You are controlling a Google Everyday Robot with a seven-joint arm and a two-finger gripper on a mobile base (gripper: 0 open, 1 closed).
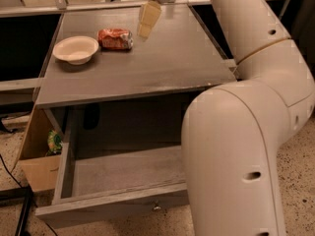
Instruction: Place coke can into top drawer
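A small red-orange dented coke can (115,39) lies on its side on the grey wooden bench (162,68), toward the back left corner. A cream round bowl (76,48) stands just beside it on the left. The pale cream gripper (145,27) hangs near the back edge, just right of the can and apart from it. Whether it is spread or pressed together I cannot tell.

Below the front edge, the wide shallow grey top drawer (118,173) is pulled out, with a small metal knob (156,206) on its front panel. The bulky white robot arm (241,141) covers the drawer's right part and the bench's front right corner. A brown cardboard box (35,156) sits under the left edge. It holds something green and yellow (54,141), too indistinct to name.
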